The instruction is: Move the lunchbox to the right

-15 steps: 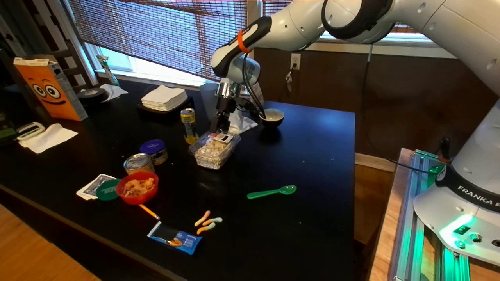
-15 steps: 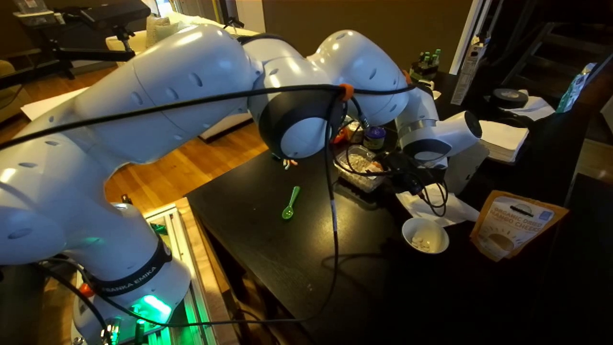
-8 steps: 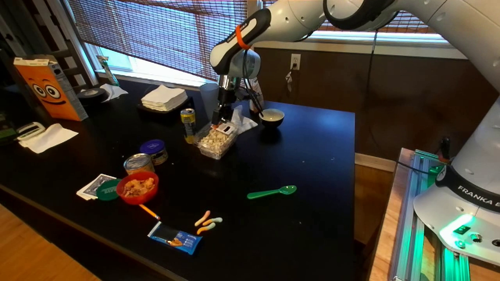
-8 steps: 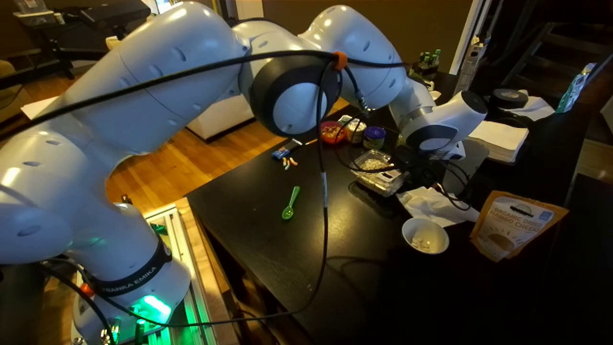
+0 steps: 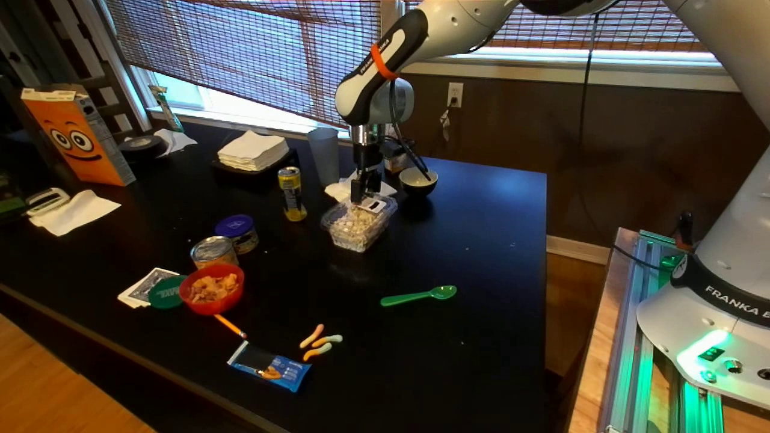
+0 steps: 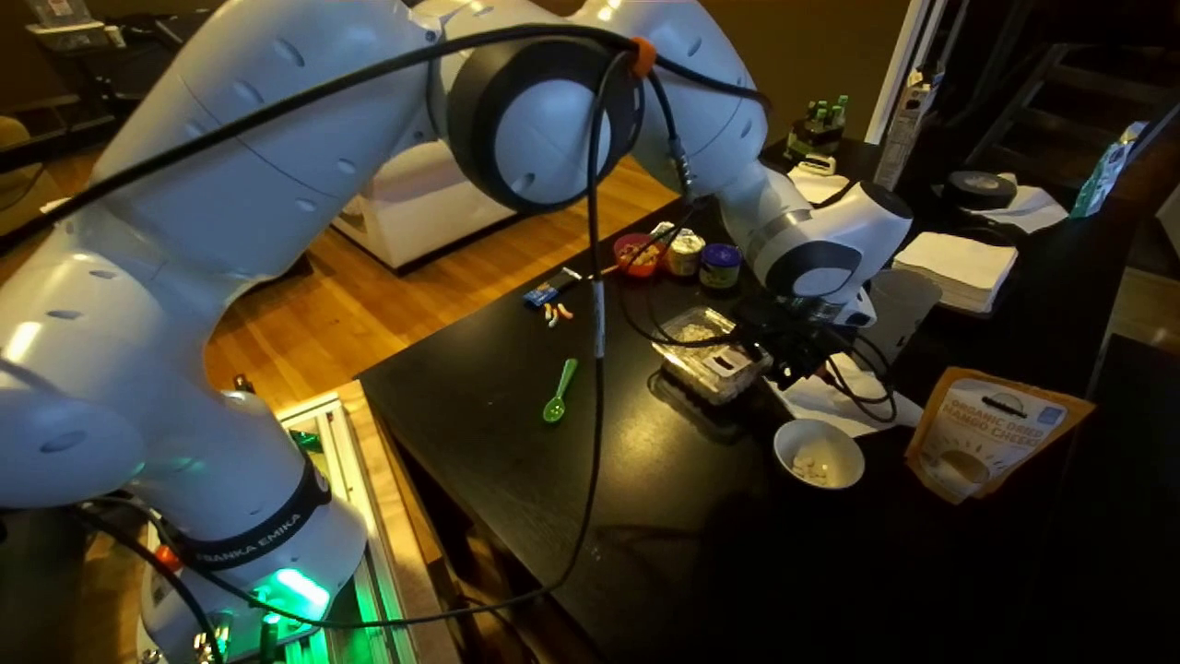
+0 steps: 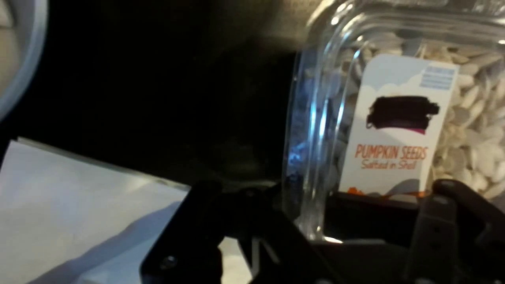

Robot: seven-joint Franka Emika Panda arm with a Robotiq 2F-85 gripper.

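The lunchbox [image 5: 359, 227] is a clear plastic container with pale seeds inside and a white label on its lid. It hangs slightly tilted, a little above the dark table, its reflection showing apart beneath it in both exterior views. My gripper [image 5: 364, 193] points down at the far edge of the lid, shut on that edge. In the wrist view the lunchbox [image 7: 394, 130] fills the right side, label upward, its near edge hidden behind the dark fingers [image 7: 438, 221]. The exact contact of the fingertips is too dark to make out.
A white napkin [image 6: 848, 397] lies just beyond the lunchbox, near a small bowl [image 5: 418, 190]. A yellow can [image 5: 292, 195] and a grey cup [image 5: 325, 155] stand to the left. A green spoon [image 5: 415, 297] lies nearer, and a mango pouch [image 6: 996, 429] stands past the bowl.
The gripper has carried the lunchbox toward the right in an exterior view, away from the yellow can and closer to the bowl. The grip has stayed shut throughout.
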